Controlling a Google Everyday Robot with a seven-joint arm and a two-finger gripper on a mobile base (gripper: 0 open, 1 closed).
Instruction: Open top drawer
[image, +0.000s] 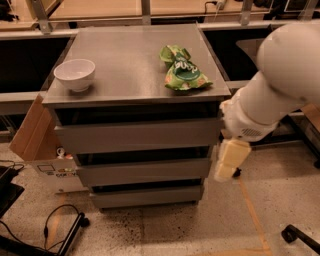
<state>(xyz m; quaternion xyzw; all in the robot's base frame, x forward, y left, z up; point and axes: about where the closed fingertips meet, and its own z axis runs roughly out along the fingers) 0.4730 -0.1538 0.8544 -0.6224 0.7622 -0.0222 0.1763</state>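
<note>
The top drawer (137, 136) is the uppermost of three grey handleless fronts in the cabinet, and it sits closed, flush with the two below. My gripper (228, 161), cream-coloured on the end of a big white arm (280, 80), hangs downward at the cabinet's right edge. It is level with the gap between the top and middle drawers, just right of the fronts.
A white bowl (75, 74) stands on the cabinet top at the left and a green snack bag (183, 70) lies at the right. A cardboard box (32, 132) leans at the cabinet's left side. Black cables (60, 225) lie on the floor at the front left.
</note>
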